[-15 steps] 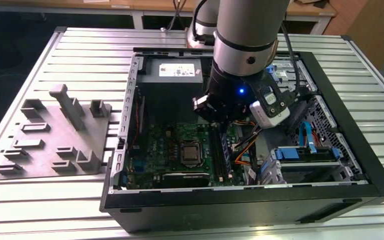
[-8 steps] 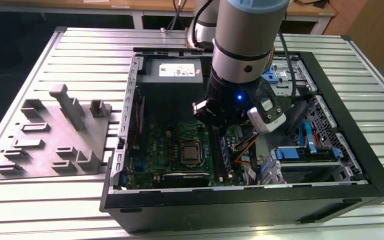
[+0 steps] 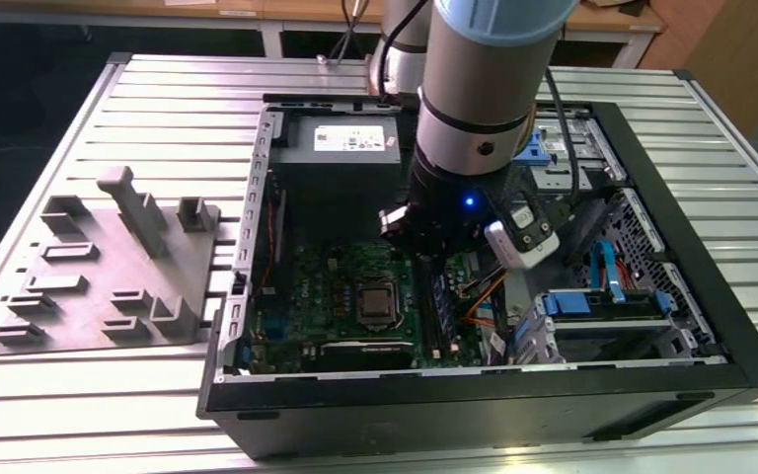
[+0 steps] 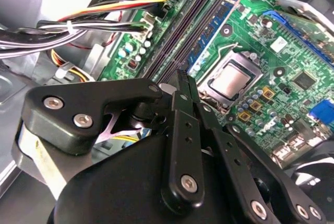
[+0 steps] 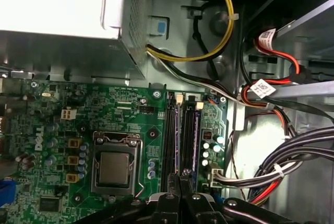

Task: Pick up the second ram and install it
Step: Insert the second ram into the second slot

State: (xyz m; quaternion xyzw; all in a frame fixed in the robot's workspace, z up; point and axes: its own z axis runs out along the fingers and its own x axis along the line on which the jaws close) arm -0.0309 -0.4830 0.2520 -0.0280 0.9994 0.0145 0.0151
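A dark blue-green ram [image 5: 195, 135] [image 4: 214, 31] stands on edge in a memory slot of the green motherboard [image 5: 62, 130], to one side of the silver CPU [image 5: 115, 167]. My gripper [image 5: 180, 179] [image 4: 181, 78] hangs inside the open computer case, its black fingers pressed together, tips just above the dark slots beside that stick. Nothing shows between the fingers. In the exterior view the gripper [image 3: 418, 252] sits over the upper end of the dark slot row [image 3: 440, 301].
The grey power supply [image 3: 340, 143] fills the case's far end. Cable bundles [image 5: 271, 172] and a drive cage [image 3: 603, 306] crowd the exterior view's right. The grey fixture tray [image 3: 103, 267] with upright pegs lies on the slatted table at the left.
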